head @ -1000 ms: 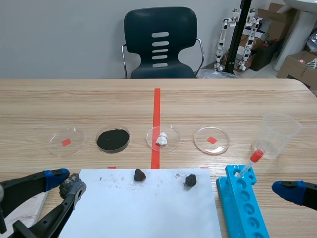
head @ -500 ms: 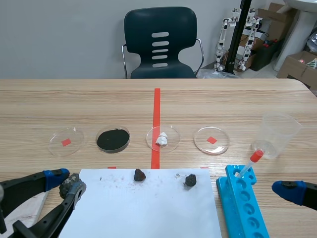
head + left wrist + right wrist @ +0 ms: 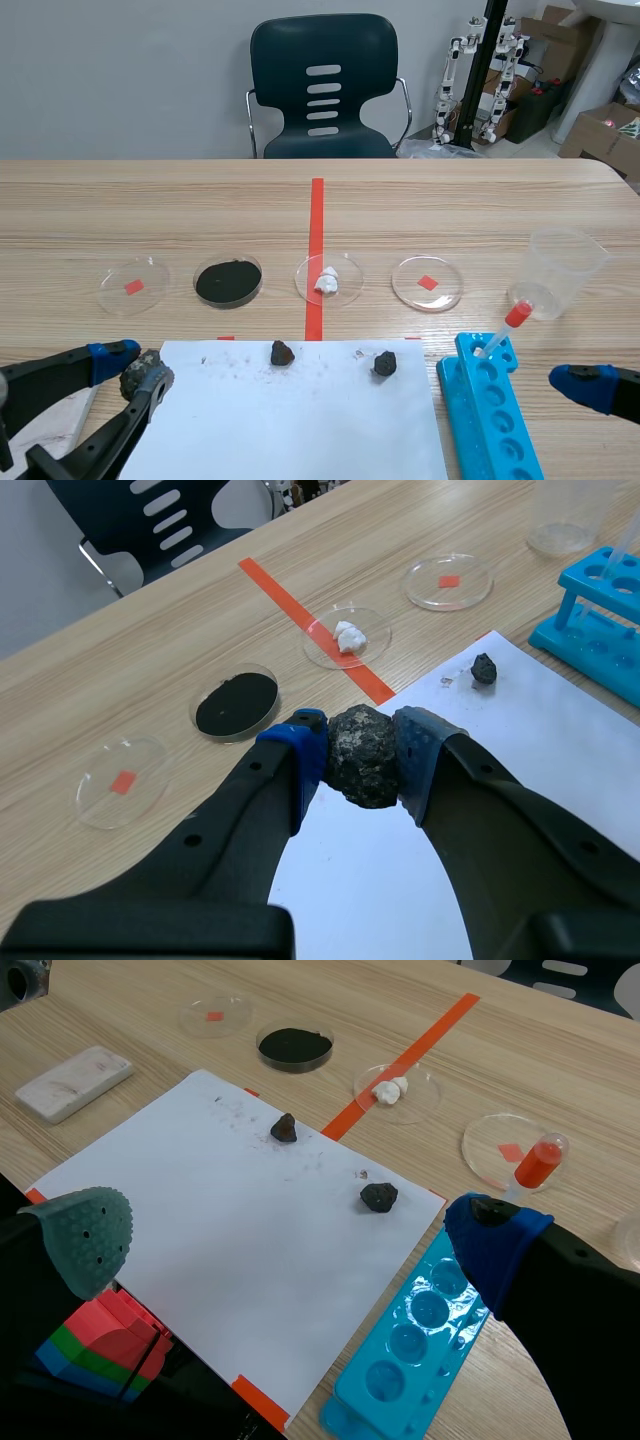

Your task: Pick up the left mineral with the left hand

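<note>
Left end effector (image 3: 362,752) is clamped on the mineral (image 3: 364,758): a dark grey, rough, rounded lump pressed between the two blue pads, one on each side. In the scene view the mineral sits low at the near left, at the left edge of the white sheet (image 3: 290,420) close to its far left corner; I cannot tell whether it touches the paper. Right end effector (image 3: 290,1242) stands wide apart with nothing between its pads, one grey-green, one blue, over the sheet's near right part and the blue rack (image 3: 410,1345). Two smaller dark pieces lie on the sheet near its far edge, well apart: a brownish piece (image 3: 282,352) just beside the tape line (image 3: 316,250) and a black piece (image 3: 385,364) nearer the rack. A dropper (image 3: 505,327) with a red bulb stands tilted in the rack's far end. Beyond the sheet, four clear dishes in a row across the worktop (image 3: 480,200): one with a red square (image 3: 133,285), one with black powder (image 3: 228,281), one with a white lump (image 3: 328,279) on the tape line, one more with a red square (image 3: 428,283). A clear cup (image 3: 568,272) stands upright at the far right of the row. A white slab (image 3: 73,1082) lies beside the sheet's left edge. Red, green and blue blocks (image 3: 100,1345) show under the right end effector. A dark chair (image 3: 322,90) stands behind the worktop.
</note>
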